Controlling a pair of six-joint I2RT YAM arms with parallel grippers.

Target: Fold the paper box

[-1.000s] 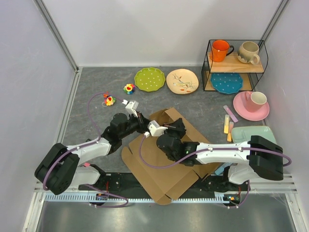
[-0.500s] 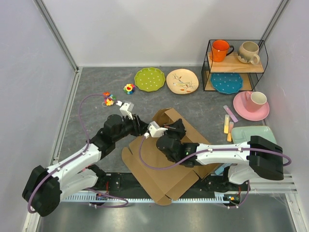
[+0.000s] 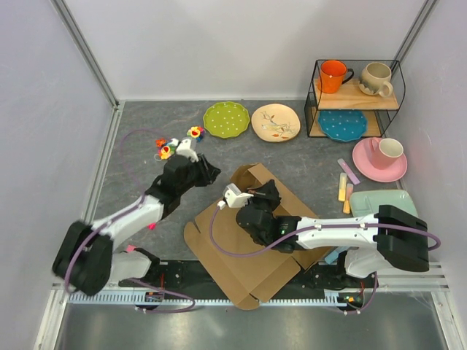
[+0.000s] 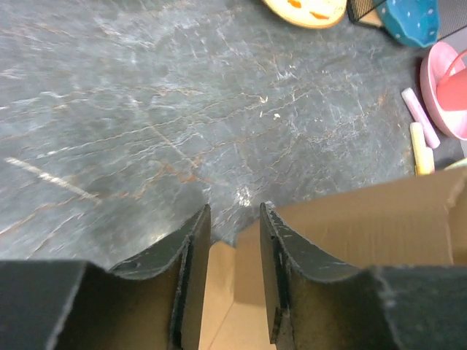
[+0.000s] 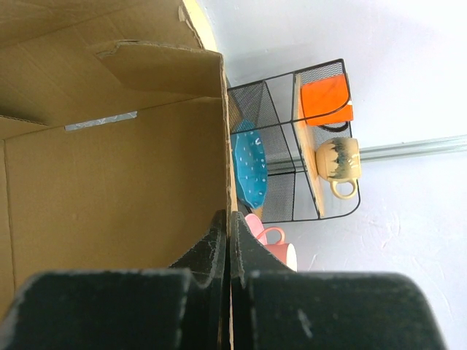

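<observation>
The paper box (image 3: 248, 270) is a brown cardboard sheet lying flat at the table's near middle, with one wall flap raised at its far corner. My right gripper (image 3: 266, 194) is shut on the upper edge of that raised wall; in the right wrist view the gripper (image 5: 228, 219) pinches the thin cardboard edge (image 5: 109, 168). My left gripper (image 3: 198, 172) hovers over bare table just left of the box's far corner. In the left wrist view the gripper (image 4: 235, 213) is open with nothing between its fingers (image 4: 182, 255), and the cardboard (image 4: 365, 219) lies below and to the right.
Green plate (image 3: 226, 119) and cream plate (image 3: 275, 122) lie at the back. A wire rack (image 3: 356, 98) holds two mugs and a blue plate. Pink plate with mug (image 3: 379, 157), pastel sticks (image 3: 344, 186) and a green tray (image 3: 379, 200) are on the right. Small toys (image 3: 165, 149) sit near the left gripper.
My left gripper has opened, come off the box flap and pulled back toward the far left. The right gripper has kept its hold on the raised wall.
</observation>
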